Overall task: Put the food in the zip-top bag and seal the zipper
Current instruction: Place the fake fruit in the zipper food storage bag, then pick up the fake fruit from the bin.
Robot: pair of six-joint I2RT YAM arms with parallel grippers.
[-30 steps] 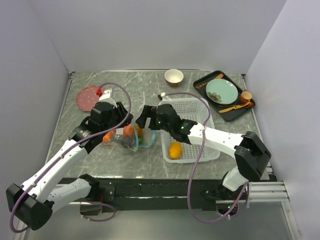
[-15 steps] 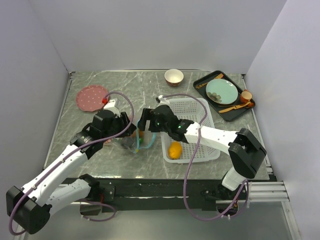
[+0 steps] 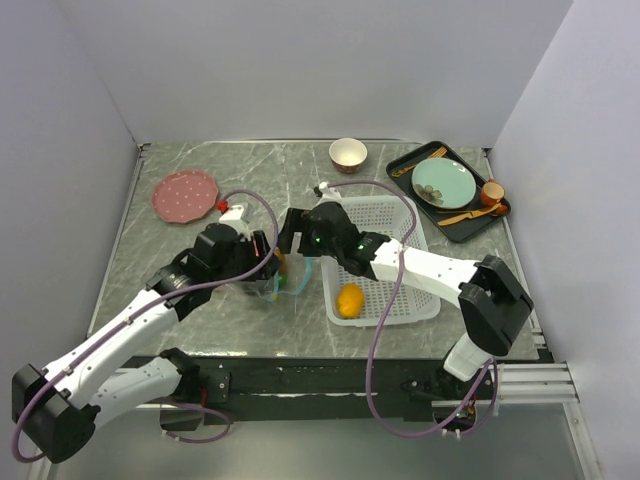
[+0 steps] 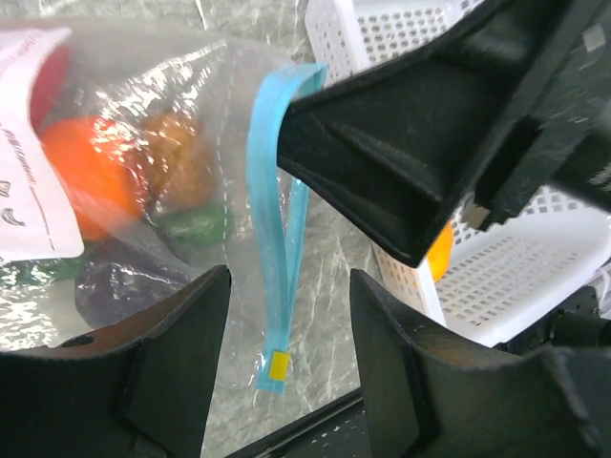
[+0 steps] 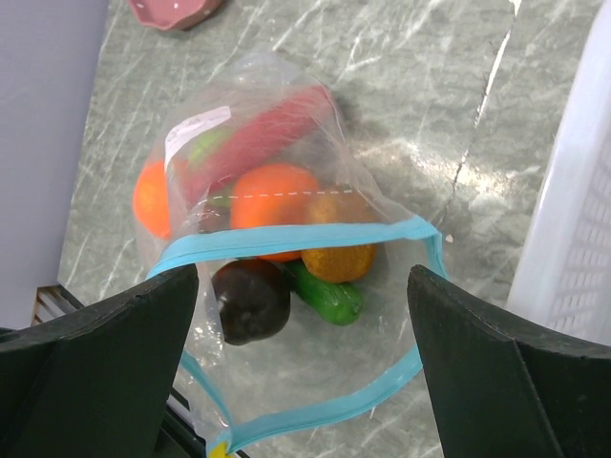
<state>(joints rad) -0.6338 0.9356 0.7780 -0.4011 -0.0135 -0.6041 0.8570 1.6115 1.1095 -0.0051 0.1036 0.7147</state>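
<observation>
The bag (image 3: pixel 262 281) lies on the worktop (image 3: pixel 170 240) toward its front edge, just left of the basket (image 3: pixel 400 215), with both of my grippers over it. Its mouth faces the basket and gapes. From my right wrist the zipper (image 5: pixel 296 239) shows as an open loop, one lip lying straight across between my fingers and the other sagging toward me.

My right gripper (image 5: pixel 304 277) hangs above that mouth with its fingers spread wide, grasping nothing. My left gripper (image 4: pixel 289 286) sits at the front end of the zipper, fingers parted. The strip runs straight away from them, and its yellow tab (image 4: pixel 277 363) lies in the gap, touched by neither finger as far as I can see.

Most of the food is inside: oranges, a dark fruit and a green piece show through the plastic. One yellow fruit (image 3: pixel 349 299) is in the front of the basket, and the basket is on my right arm's side.

I judge that my right arm should fetch it, since the open mouth already faces that way. For sealing, the strip's long axis runs front to back, so my left gripper should close on the tab end and run along that line.
</observation>
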